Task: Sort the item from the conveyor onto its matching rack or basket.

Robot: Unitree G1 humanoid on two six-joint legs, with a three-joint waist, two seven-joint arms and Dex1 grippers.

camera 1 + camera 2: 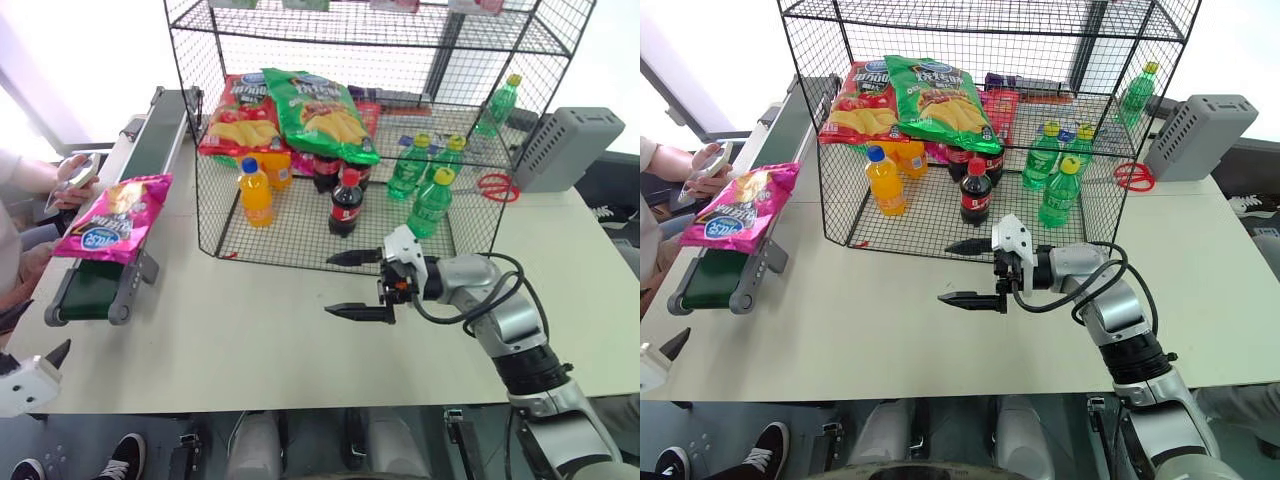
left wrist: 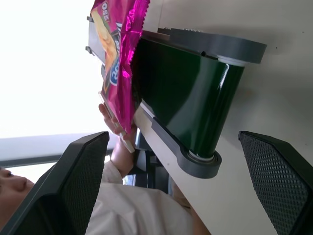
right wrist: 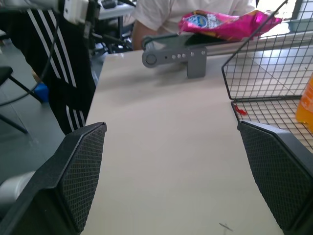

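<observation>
The pink snack bag (image 1: 113,217) on the conveyor (image 1: 100,280) is judged light, slippery and crushable; pinch its sealed edge; both hands, left hand (image 2: 186,191) and right hand (image 1: 358,284), are spread and empty.

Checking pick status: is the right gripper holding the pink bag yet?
No. The right gripper hangs open over the bare table by the rack, while the pink bag lies on the conveyor.
</observation>
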